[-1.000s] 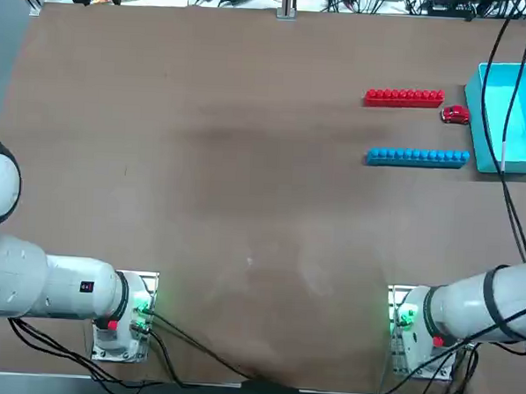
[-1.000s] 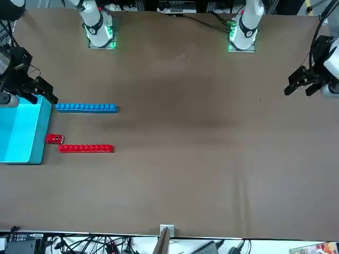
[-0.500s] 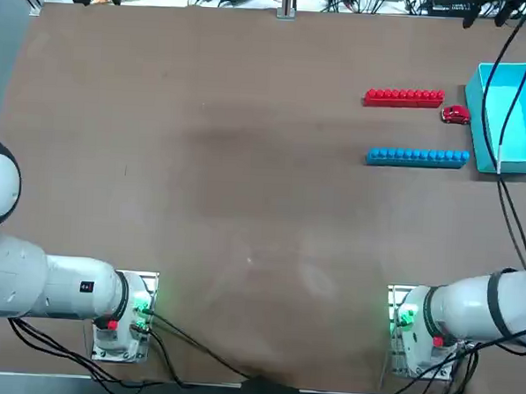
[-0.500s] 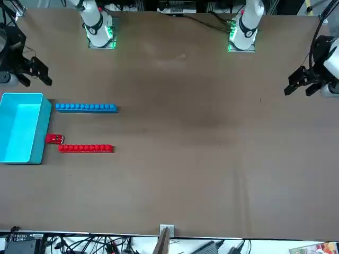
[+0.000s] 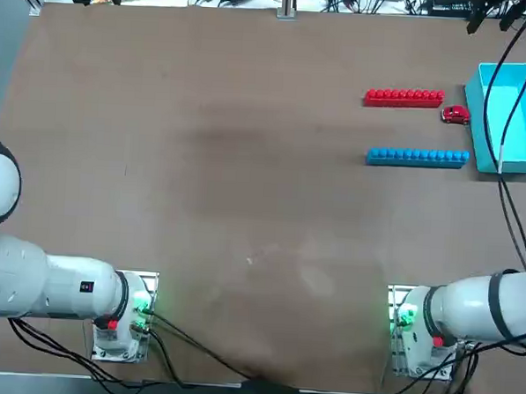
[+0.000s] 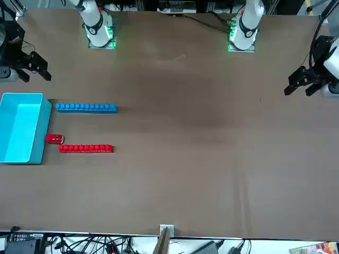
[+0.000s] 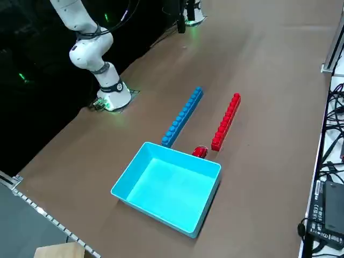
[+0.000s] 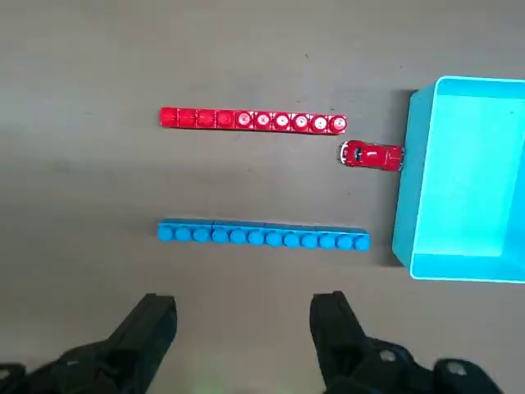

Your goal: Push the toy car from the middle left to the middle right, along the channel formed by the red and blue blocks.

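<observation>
The toy car (image 8: 372, 155) sits near the table's far right corner, just past the red row (image 8: 253, 121), beside the bin (image 7: 167, 188). The push seems finished; the right gripper (image 8: 243, 300), empty with fingers apart above the table, should best retreat high.

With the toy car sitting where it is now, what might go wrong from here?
The toy car sits right by the wall of the blue bin, so any further push that way would probably shove the bin or jam the car. The near end of the red brick row is close to the car, so a sideways nudge might knock it askew. The right gripper hangs open over the table beside the blue brick row; lowering it carelessly could bump those bricks.
</observation>
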Tool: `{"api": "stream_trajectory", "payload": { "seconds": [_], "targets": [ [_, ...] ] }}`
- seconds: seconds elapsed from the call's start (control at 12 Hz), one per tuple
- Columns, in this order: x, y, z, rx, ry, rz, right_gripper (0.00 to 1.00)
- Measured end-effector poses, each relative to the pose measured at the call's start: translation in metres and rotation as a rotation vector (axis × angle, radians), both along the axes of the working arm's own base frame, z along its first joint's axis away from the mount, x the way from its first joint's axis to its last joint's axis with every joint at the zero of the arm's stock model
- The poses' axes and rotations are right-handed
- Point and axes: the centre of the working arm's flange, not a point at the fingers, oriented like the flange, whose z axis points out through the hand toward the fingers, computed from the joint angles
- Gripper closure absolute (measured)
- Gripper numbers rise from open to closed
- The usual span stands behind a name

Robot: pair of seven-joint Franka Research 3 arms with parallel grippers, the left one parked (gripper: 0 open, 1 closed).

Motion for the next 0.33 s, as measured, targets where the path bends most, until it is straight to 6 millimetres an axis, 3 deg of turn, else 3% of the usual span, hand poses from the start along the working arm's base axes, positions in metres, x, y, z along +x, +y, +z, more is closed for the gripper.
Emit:
{"api": "stream_trajectory", "payload": {
  "seconds": [0.33],
  "targets": [
    [0.0003,0.0066,0.0019,0.025,-0.001,0.006,0.0]
  ]
}}
